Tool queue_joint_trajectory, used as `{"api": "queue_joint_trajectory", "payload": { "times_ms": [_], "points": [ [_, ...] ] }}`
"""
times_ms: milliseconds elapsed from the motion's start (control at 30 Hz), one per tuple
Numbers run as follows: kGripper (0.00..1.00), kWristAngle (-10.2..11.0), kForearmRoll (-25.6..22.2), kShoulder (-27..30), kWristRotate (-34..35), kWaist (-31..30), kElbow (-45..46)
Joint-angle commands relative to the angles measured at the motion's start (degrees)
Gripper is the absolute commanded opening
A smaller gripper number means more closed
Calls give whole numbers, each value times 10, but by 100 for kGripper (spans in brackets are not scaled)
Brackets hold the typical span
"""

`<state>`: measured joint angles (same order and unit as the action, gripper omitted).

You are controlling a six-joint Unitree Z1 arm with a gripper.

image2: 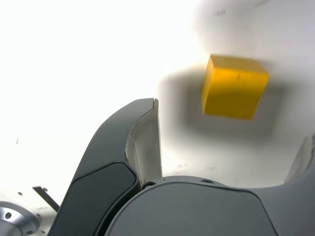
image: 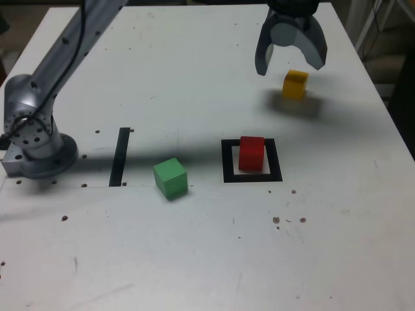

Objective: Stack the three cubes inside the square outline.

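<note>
White table point(image: 194, 259): broad bare surface toward the near edge; far and right edges lie close to the gripper.
Gripper point(image: 290, 67): jaws spread wide, holding nothing, touching nothing; hangs above the table just beside the yellow cube point(image: 295, 84).
Arm: base point(image: 35, 146) at the exterior view's left; link rises diagonally out of frame.
Yellow cube, wrist view point(image2: 235, 87): lies ahead of the open fingers point(image2: 145, 142), apart from both.
Red cube point(image: 251, 153): inside the square outline point(image: 227, 162).
Green cube point(image: 170, 178): between the black strip point(image: 120, 155) and the outline.
</note>
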<state>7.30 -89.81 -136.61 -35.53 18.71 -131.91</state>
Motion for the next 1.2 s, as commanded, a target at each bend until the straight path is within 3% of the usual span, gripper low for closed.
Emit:
{"api": "queue_joint_trajectory", "payload": {
  "times_ms": [0,567,1167],
  "points": [
    [100,1,-8,-13,-7,1,-19],
    [100,0,-20,-46,-105,3,-56],
    [96,3,-28,-86,-104,4,-91]
  ]
}}
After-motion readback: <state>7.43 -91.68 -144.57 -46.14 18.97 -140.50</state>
